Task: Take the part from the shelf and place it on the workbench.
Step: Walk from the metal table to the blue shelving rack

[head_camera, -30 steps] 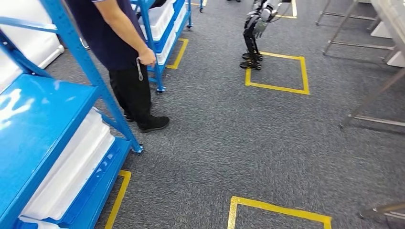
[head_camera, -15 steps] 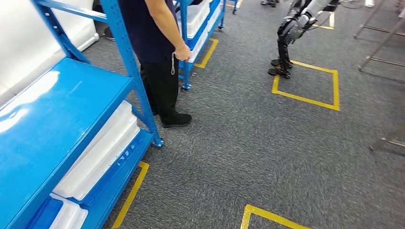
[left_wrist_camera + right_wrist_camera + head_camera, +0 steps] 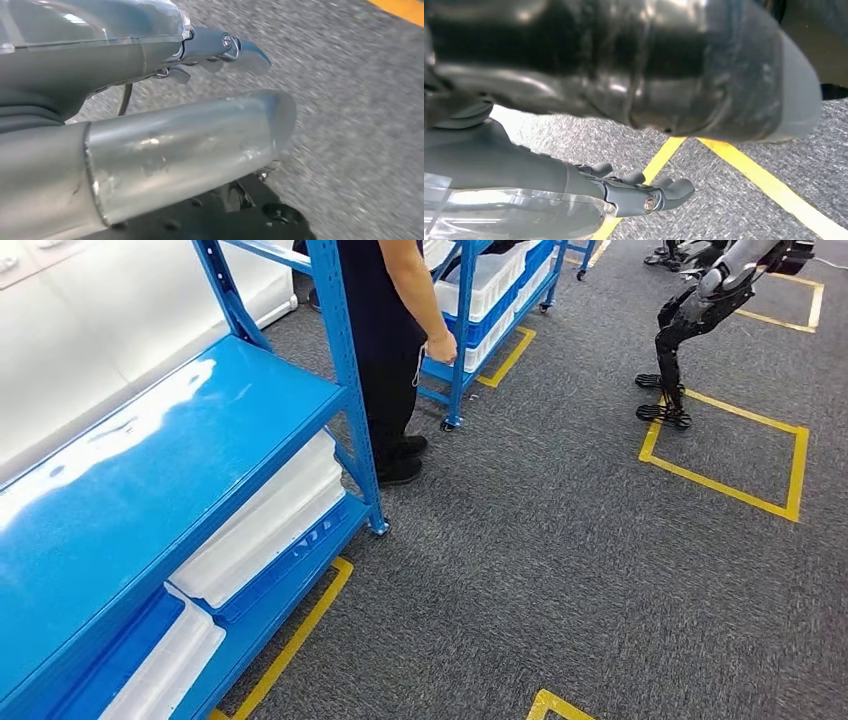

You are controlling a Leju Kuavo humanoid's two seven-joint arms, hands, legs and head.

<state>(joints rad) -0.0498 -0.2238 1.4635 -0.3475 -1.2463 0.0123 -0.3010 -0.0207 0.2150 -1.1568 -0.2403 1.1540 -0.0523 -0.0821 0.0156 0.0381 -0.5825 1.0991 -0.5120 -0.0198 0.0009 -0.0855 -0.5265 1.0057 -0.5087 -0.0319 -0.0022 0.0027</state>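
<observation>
A blue shelf unit (image 3: 150,470) stands at the left of the head view; its glossy upper board is bare. White bins (image 3: 265,525) lie on the level below it. I cannot make out any part on the shelf. My left hand (image 3: 125,60) hangs over grey carpet with its thumb (image 3: 190,145) and fingers (image 3: 225,47) stretched out, holding nothing. My right hand (image 3: 624,192) also hangs over the carpet, fingers apart and empty, near yellow floor tape (image 3: 744,172).
A person (image 3: 385,320) stands between my shelf and a second blue shelf (image 3: 490,300) with white bins, holding a thin grey thing (image 3: 420,365). Another robot (image 3: 690,320) stands at the far right by a yellow tape square (image 3: 725,485). Grey carpet lies open ahead.
The whole head picture has shifted: the camera has turned, so the blue shelf now takes up more of the left, and the person and the other robot sit further right.
</observation>
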